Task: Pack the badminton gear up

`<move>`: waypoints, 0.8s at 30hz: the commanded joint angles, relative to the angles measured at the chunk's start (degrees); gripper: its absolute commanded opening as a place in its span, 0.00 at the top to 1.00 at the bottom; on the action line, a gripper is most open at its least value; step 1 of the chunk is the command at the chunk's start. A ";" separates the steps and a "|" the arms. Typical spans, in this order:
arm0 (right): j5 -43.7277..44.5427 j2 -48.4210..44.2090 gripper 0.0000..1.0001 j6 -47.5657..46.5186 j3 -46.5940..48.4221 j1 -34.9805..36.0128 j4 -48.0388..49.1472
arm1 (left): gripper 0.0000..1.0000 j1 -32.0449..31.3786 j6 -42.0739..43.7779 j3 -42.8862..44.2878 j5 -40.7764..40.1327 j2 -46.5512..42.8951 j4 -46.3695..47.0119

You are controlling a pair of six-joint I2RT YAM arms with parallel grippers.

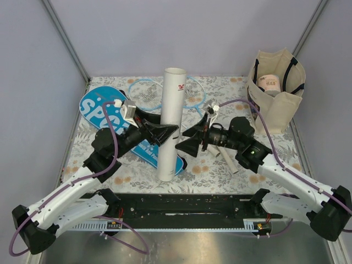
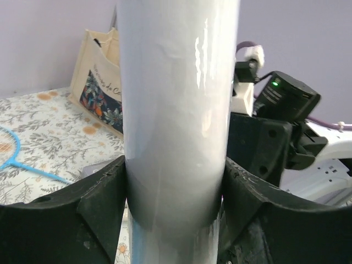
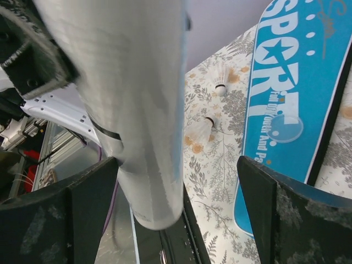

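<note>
The white tube [image 1: 169,118] stands nearly upright over the middle of the table. My left gripper [image 1: 170,131] is shut on its middle; in the left wrist view both fingers press the tube [image 2: 176,110] at the gripper [image 2: 175,198]. My right gripper [image 1: 180,144] is open just right of the tube. In its wrist view the tube [image 3: 132,110] sits inside the open gripper [image 3: 184,190], close to the left finger. The blue SPORT cover [image 1: 102,113] lies flat at the left. Two shuttlecocks [image 3: 201,130] lie beside the cover [image 3: 286,110]. The rackets [image 1: 144,92] lie at the back.
The beige tote [image 1: 275,93] with black handles stands at the back right, a roll inside it; it also shows in the left wrist view [image 2: 102,82]. White racket handles [image 1: 228,159] lie under my right arm. The black base rail [image 1: 181,206] runs along the near edge.
</note>
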 commanded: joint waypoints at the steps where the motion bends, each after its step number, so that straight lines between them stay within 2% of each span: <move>1: 7.60 4.70 0.02 -3.49 5.87 5.54 1.35 | 0.57 -0.72 -3.72 -0.90 -6.07 -0.23 7.34; 6: 12.98 8.57 0.04 -1.22 7.11 8.19 2.14 | 0.58 -0.90 -1.18 -1.86 -11.09 -0.67 4.79; 14: 17.11 9.45 0.02 12.40 4.48 8.71 8.37 | 0.58 -0.98 1.64 -4.15 -16.02 -1.46 5.48; 24: 26.69 13.76 0.03 14.96 4.74 12.84 6.97 | 0.59 -1.34 -6.00 -4.68 -21.82 -1.20 8.39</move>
